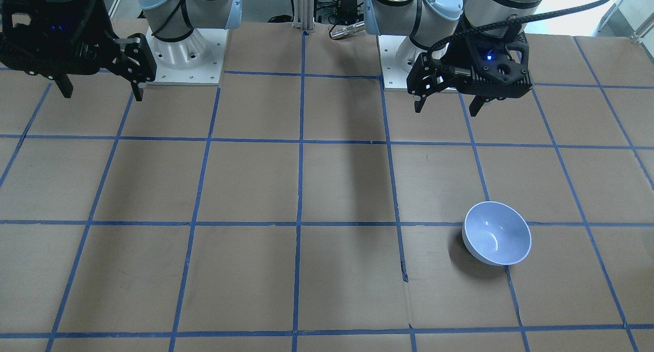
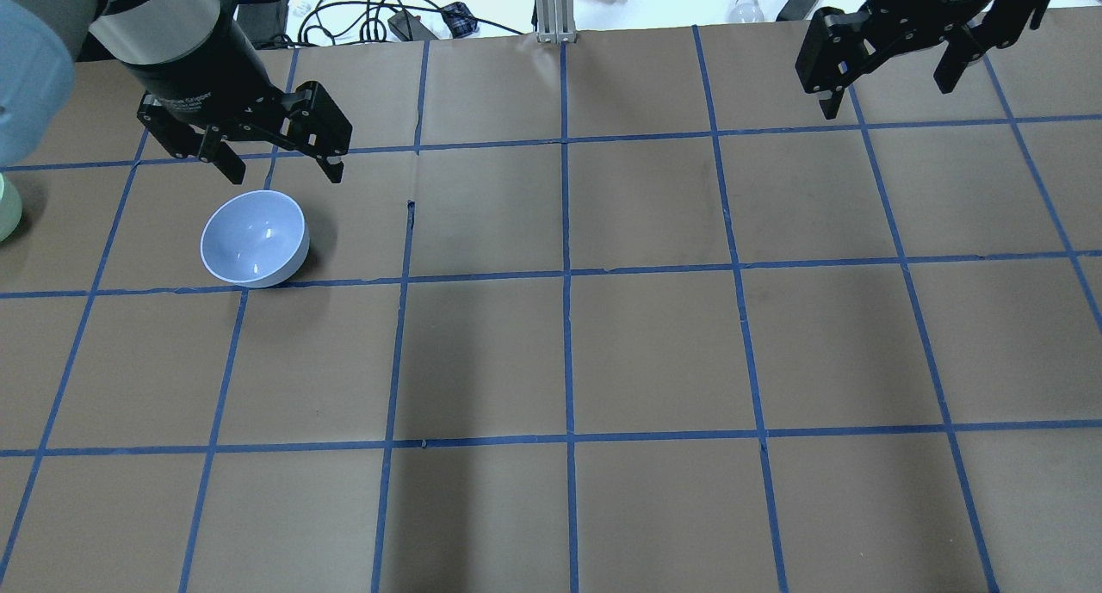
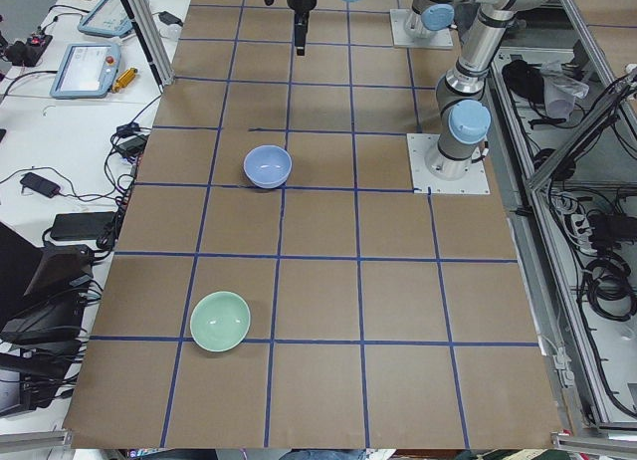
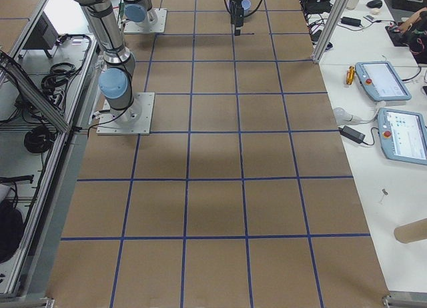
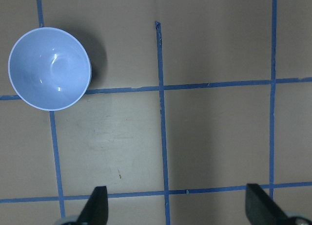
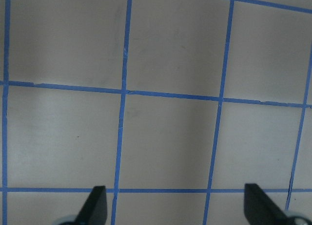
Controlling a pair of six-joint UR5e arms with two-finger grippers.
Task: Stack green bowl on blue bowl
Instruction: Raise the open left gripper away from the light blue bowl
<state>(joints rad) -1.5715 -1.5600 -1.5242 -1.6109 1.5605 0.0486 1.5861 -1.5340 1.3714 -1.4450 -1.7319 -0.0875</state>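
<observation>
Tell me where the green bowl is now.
The green bowl sits at the end of the table on the robot's left, nearer the exterior left camera than the blue bowl, apart from it.

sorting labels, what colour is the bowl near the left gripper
Pale periwinkle blue bowl; left wrist view shows it best.

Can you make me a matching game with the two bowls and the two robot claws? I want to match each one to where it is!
Things:
1. green bowl
2. blue bowl
3. left gripper
4. right gripper

Places and states:
A. open, with no bowl anywhere near it
B. sits alone, far from both grippers
C. open, hanging in the air close to a bowl
D. sits empty, close to a gripper

Right pairs: 1-B, 2-D, 3-C, 4-A.
</observation>
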